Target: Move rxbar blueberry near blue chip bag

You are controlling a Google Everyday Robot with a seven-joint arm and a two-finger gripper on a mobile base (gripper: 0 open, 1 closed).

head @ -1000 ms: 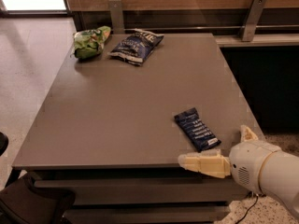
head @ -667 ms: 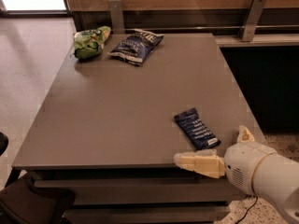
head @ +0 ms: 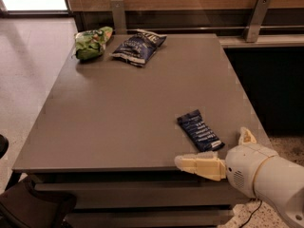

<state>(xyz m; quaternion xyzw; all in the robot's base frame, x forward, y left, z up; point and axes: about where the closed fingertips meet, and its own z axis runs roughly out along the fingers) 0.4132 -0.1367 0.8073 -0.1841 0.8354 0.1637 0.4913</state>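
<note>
The rxbar blueberry, a small flat dark blue wrapper with white text, lies on the grey table near its front right edge. The blue chip bag, puffy navy with white lettering, lies at the far side of the table, left of centre. My gripper is at the table's front right corner, just in front of the bar. It is open and empty: one cream finger lies along the front edge and the other stands to the bar's right.
A green chip bag lies at the table's far left corner, next to the blue bag. The table has a wooden wall and metal brackets behind it. A dark object is on the floor at the lower left.
My gripper has shifted slightly left along the table's front edge, staying open near the bar. The bar and bags have not moved.
</note>
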